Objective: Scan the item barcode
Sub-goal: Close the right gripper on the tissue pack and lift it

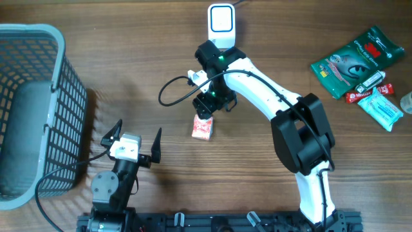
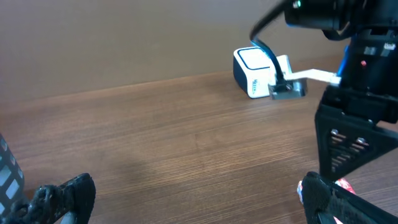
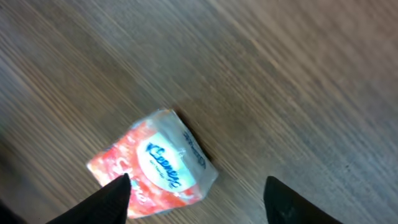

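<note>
The item is a small red-and-white Kleenex tissue pack (image 1: 203, 127) lying flat on the wooden table (image 1: 129, 77). In the right wrist view the pack (image 3: 155, 165) lies under and just ahead of my right gripper (image 3: 198, 182), nearer its left finger. That gripper's jaws are open and hold nothing. From overhead, the right gripper (image 1: 211, 105) hovers just behind the pack. The white barcode scanner (image 1: 221, 19) stands at the back centre, also seen as scanner (image 2: 255, 71). My left gripper (image 1: 132, 145) rests wide open near the front left, and the left gripper (image 2: 193, 191) has only bare table between its fingers.
A grey wire basket (image 1: 61, 71) takes up the left edge. Several snack packets (image 1: 357, 61) lie at the back right. A black cable (image 1: 174, 93) loops in the air left of the right wrist. The right arm (image 2: 360, 81) fills the right side of the left wrist view.
</note>
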